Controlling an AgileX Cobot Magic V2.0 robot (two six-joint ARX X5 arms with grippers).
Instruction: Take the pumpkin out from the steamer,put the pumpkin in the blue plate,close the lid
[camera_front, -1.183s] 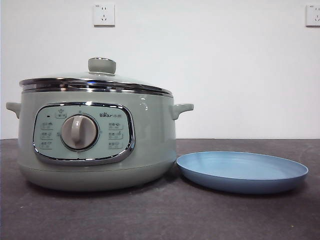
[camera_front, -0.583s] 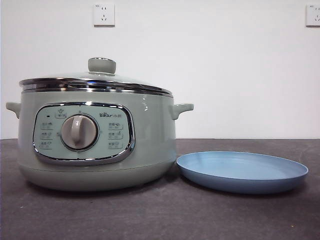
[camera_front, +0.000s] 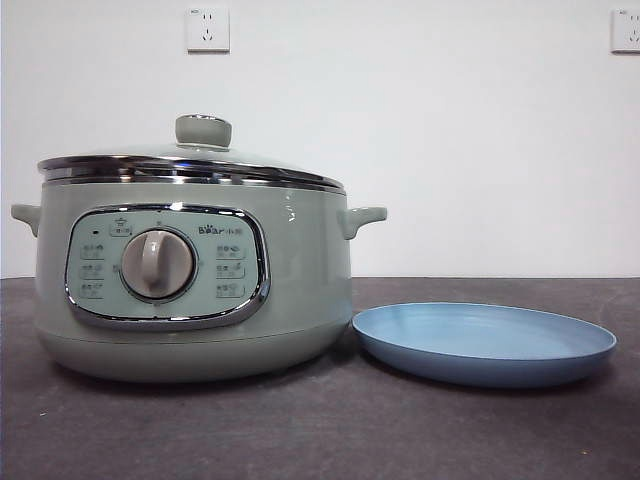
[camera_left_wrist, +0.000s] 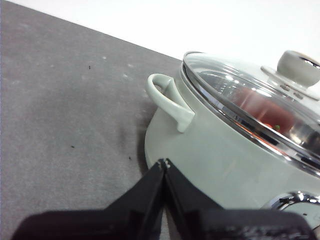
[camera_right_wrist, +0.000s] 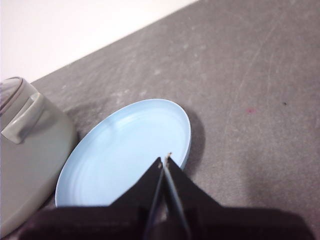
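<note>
The sage-green steamer (camera_front: 190, 280) stands on the left of the dark table with its glass lid (camera_front: 190, 160) seated on the rim. Through the lid, the left wrist view shows the orange-red pumpkin (camera_left_wrist: 262, 107) inside the pot. The blue plate (camera_front: 484, 342) lies bare just right of the steamer. My left gripper (camera_left_wrist: 164, 162) is shut and hangs beside the steamer (camera_left_wrist: 220, 150), below its side handle (camera_left_wrist: 167, 100). My right gripper (camera_right_wrist: 165, 159) is shut above the near edge of the blue plate (camera_right_wrist: 115, 155). Neither arm shows in the front view.
A white wall with two sockets (camera_front: 208, 30) rises behind the table. Dark grey tabletop (camera_front: 320, 430) stretches in front of the steamer and plate and to the right of the plate (camera_right_wrist: 260, 110).
</note>
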